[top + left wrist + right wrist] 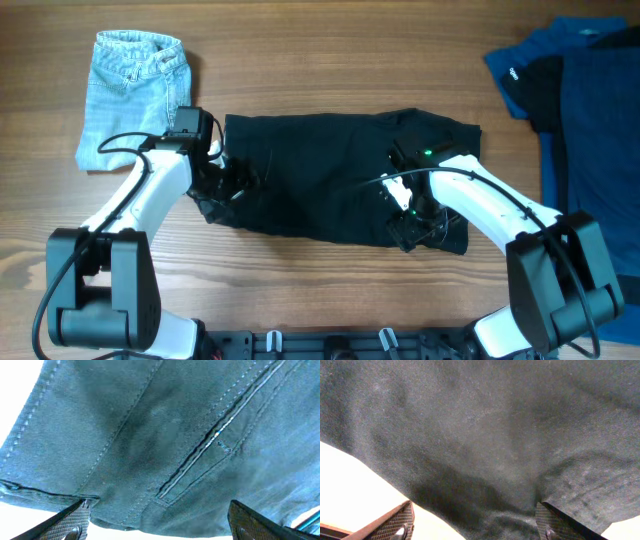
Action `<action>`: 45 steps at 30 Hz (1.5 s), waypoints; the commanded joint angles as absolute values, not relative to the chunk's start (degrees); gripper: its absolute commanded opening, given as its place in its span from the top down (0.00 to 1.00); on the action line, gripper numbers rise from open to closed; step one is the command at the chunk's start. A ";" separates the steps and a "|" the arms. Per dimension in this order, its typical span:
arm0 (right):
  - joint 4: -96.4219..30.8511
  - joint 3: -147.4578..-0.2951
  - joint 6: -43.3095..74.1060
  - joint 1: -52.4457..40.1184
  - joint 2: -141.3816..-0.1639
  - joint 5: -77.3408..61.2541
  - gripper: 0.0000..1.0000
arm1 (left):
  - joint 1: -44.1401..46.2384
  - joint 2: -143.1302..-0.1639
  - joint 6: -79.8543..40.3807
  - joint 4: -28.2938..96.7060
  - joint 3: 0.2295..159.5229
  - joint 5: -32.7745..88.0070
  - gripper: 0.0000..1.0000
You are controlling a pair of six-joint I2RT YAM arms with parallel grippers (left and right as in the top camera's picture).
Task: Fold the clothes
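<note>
i am looking down on the black shorts [320, 170], which are lying spread flat across the middle of the wooden table [320, 60], long side running left to right. the left gripper [222, 185] is sitting at the left edge of the shorts, and the right gripper [412, 225] is sitting at the lower right corner, where the cloth is bunching a little under it. on the left wrist camera i am seeing the left fingers [70, 522] standing wide apart at the two bottom corners of the view, with dark fabric filling everything above them, a stitched slit pocket running diagonally through it and a hem edge passing between the tips; the jaws are spread, not pinched on the cloth. on the right wrist camera the right fingers [555, 522] are standing just as wide apart, black matte fabric is filling most of the view, and pale tabletop is showing at the lower left; the right-hand pad is touching a fold of the cloth, but nothing is being clamped. a folded light-blue denim piece [130, 90] is resting at the far left top of the table, apart from the shorts, and a dark blue garment [590, 110] is lying at the right edge.
</note>
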State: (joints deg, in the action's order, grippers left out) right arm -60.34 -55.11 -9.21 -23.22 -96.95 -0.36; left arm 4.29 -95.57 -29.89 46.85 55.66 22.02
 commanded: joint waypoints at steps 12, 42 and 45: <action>-60.27 -55.55 -8.91 -23.44 -97.62 0.21 0.21 | 4.38 -94.98 -36.95 37.93 47.83 15.35 0.10; -60.29 -55.55 -8.88 -23.44 -97.62 0.21 0.21 | 4.34 -94.98 -46.74 41.78 47.83 7.38 0.86; -60.29 -55.55 -8.88 -23.44 -97.62 0.21 0.21 | 4.34 -94.98 -46.72 41.78 47.83 7.35 0.90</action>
